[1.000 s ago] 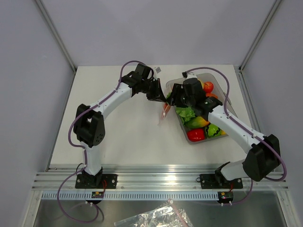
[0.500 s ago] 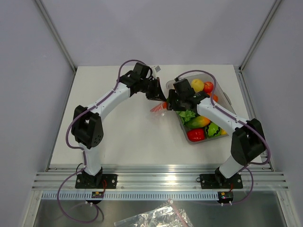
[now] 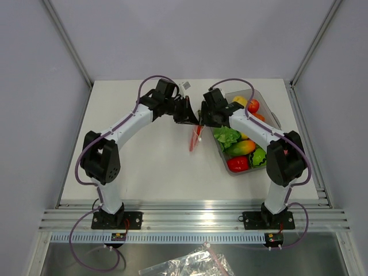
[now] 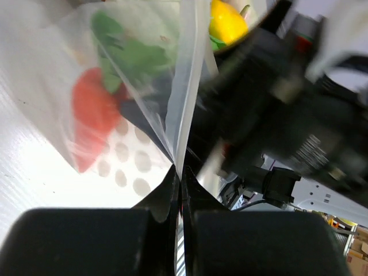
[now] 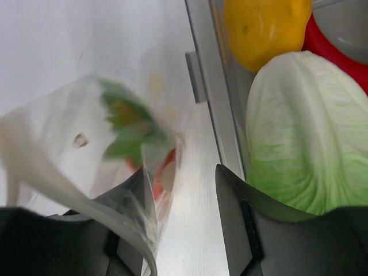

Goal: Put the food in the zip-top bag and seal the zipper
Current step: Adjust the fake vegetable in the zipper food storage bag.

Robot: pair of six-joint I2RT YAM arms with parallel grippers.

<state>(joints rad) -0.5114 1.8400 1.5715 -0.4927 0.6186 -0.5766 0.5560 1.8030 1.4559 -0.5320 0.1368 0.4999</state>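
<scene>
The zip-top bag hangs above the table between both grippers, clear with white dots. Inside it lies a long red-orange piece of food with a green top. My left gripper is shut on the bag's edge, and the pale zipper strip runs up from the jaws. My right gripper stands open right beside it. In the right wrist view the bag drapes over the left finger, and nothing sits between the fingers. I cannot tell whether the mouth is sealed.
A clear bin at the right holds green lettuce, a red bell pepper, a yellow piece and other toy produce. Its wall is close to the right fingers. A crumpled plastic bag lies below the table's front rail.
The right arm has swung left from over the bin to the bag, ending beside the left gripper. The bag went from tilted sideways to hanging straight down. The left gripper stayed shut.
</scene>
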